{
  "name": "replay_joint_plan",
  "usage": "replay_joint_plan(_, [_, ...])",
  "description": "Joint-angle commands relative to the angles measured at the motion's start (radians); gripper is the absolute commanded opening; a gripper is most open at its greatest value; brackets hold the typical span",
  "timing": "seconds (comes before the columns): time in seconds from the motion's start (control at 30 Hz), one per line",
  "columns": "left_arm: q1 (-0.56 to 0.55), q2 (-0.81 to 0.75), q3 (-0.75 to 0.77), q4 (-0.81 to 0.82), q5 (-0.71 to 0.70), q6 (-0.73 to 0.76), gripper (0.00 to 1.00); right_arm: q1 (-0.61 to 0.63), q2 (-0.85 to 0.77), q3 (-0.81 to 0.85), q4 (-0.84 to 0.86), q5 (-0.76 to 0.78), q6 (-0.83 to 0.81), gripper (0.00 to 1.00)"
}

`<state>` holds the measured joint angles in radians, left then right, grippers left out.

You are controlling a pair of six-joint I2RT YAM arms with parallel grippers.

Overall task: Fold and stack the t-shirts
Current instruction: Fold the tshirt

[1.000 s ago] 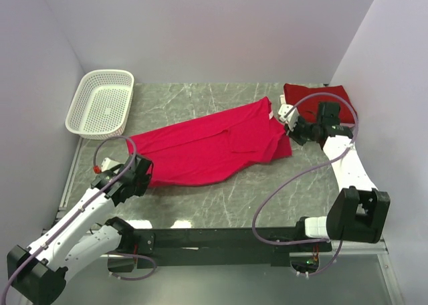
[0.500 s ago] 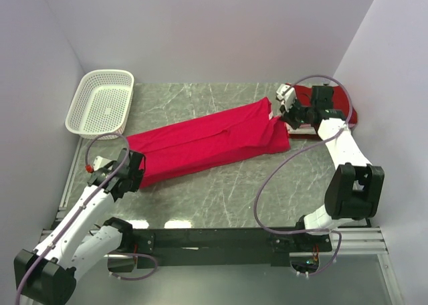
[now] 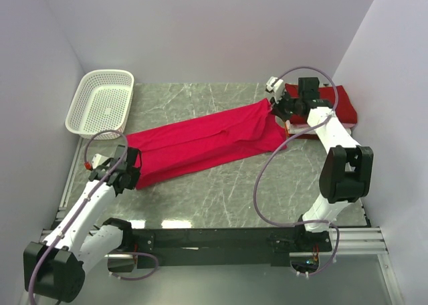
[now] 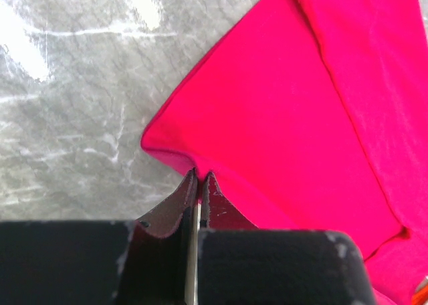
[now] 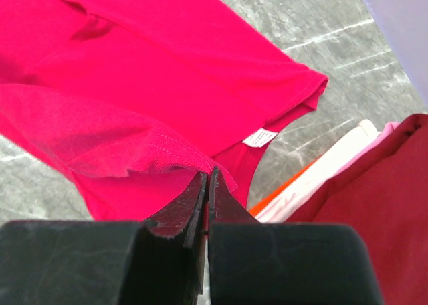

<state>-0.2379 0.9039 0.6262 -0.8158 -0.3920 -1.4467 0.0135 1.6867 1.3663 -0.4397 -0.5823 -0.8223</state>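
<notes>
Pink-red t-shirt (image 3: 207,141) lies stretched long across the table (image 3: 221,191), from 8 o'clock to 2 o'clock. The left gripper (image 4: 199,176) pinches its near corner. The right gripper (image 5: 206,176) pinches a lifted flap of the near side. Bare table lies open toward 6 o'clock. The dark red t-shirt (image 3: 340,104) sits at 2 o'clock and the basket (image 3: 75,108) at 10 o'clock. Only the right wrist view shows a small white tag (image 5: 259,138); some white cloth (image 5: 321,178) lies under the dark red one.
</notes>
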Motion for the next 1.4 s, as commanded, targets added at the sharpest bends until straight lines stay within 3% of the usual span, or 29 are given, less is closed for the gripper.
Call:
replay_joint_plan(0.0, [0.028, 0.029, 0.004, 0.050, 0.001, 0.065, 0.00, 0.014, 0.021, 0.069, 0.030, 0.019, 0.025, 0.00])
replay_joint_plan(0.83, [0.130, 0.240, 0.023, 0.222, 0.025, 0.169, 0.00, 0.091, 0.205, 0.260, 0.004, 0.108, 0.058, 0.00])
replay_joint_plan(1.03, [0.140, 0.308, 0.052, 0.239, 0.035, 0.184, 0.12, 0.109, 0.251, 0.309, -0.005, 0.125, 0.066, 0.00])
replay_joint_plan(1.37, [0.152, 0.280, 0.122, 0.198, 0.030, 0.230, 0.55, 0.158, 0.346, 0.398, -0.024, 0.162, 0.072, 0.00])
